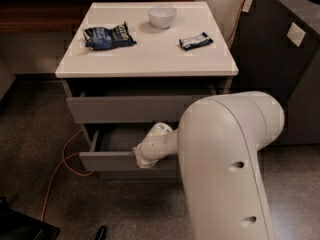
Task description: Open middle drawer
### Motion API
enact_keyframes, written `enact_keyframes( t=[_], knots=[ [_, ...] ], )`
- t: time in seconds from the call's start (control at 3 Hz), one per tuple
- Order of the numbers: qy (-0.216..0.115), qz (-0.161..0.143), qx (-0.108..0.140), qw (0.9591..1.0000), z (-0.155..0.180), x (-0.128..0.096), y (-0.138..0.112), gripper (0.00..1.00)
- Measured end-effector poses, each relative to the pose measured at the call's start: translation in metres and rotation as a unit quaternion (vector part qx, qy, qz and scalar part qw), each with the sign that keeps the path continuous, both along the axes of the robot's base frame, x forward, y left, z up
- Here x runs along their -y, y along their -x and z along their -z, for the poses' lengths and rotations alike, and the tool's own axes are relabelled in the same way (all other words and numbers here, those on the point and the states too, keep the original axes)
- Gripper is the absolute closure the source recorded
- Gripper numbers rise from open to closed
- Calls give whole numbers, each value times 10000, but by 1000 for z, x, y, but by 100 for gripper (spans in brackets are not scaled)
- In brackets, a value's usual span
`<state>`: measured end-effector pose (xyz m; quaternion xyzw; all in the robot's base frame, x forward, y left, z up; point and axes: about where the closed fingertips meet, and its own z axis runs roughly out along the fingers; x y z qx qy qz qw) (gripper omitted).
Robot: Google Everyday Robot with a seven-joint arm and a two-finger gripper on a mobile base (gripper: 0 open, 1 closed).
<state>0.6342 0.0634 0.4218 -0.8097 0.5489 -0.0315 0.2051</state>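
The middle drawer (107,161), a plain grey front low under the white top (150,59), stands pulled out ahead of the upper drawer front (125,109) — I see into its dark inside. My gripper (140,159) sits at its upper edge, right of centre; whether it is clamped there I cannot tell. I judge the opening largely done — a little more pull, then letting go.

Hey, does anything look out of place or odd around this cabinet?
Only an orange cable looping loose over the floor left of the cabinet, near the pulled-out middle drawer. The gripper sits at that drawer's front. Nothing looks spilled or damaged.
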Motion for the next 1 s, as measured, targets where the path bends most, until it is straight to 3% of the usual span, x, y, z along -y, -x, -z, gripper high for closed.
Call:
enact_keyframes(
  t=[1.0],
  knots=[
    [5,-268,-62,9996,2,-9,25,100]
  ],
)
